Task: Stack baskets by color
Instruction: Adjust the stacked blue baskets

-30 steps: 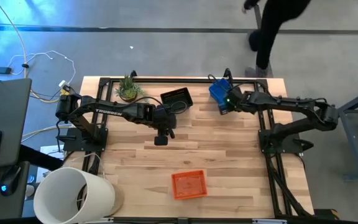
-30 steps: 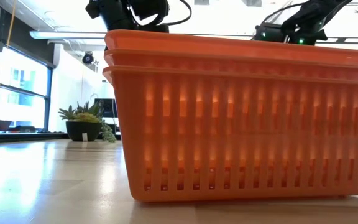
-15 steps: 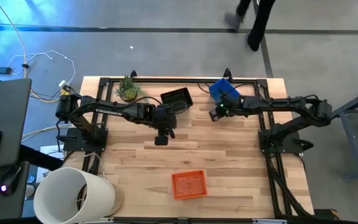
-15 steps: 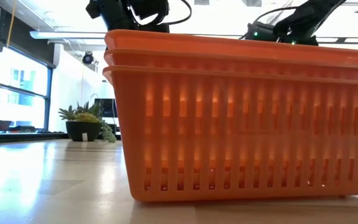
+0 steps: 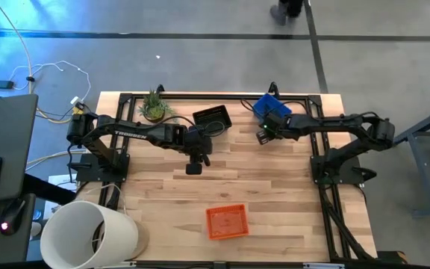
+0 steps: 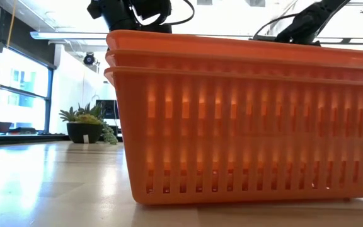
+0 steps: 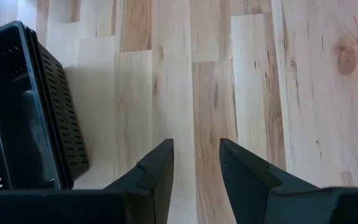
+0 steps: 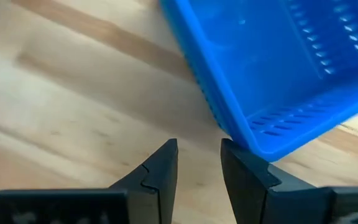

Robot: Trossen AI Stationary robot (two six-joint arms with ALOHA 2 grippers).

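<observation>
A blue basket (image 5: 271, 107) (image 8: 278, 68) rests on the table at the far right. A black basket (image 5: 212, 118) (image 7: 23, 118) sits far of centre. An orange stack of baskets (image 5: 226, 221) (image 6: 244, 120) stands near the front edge. My right gripper (image 5: 260, 137) (image 8: 199, 158) hangs open just near-left of the blue basket's corner, with bare wood between its fingers. My left gripper (image 5: 193, 168) (image 7: 196, 162) waits open over bare table, near-left of the black basket.
A small potted plant (image 5: 154, 107) (image 6: 87, 126) stands at the far left. A big white bucket (image 5: 88, 235) lies at the near left corner. Bare wood (image 5: 290, 187) stretches between the orange stack and the two grippers.
My right gripper has moved from above the blue basket toward the table's near edge and a little left, sinking as it went. It stays open. The blue basket stays on the table.
</observation>
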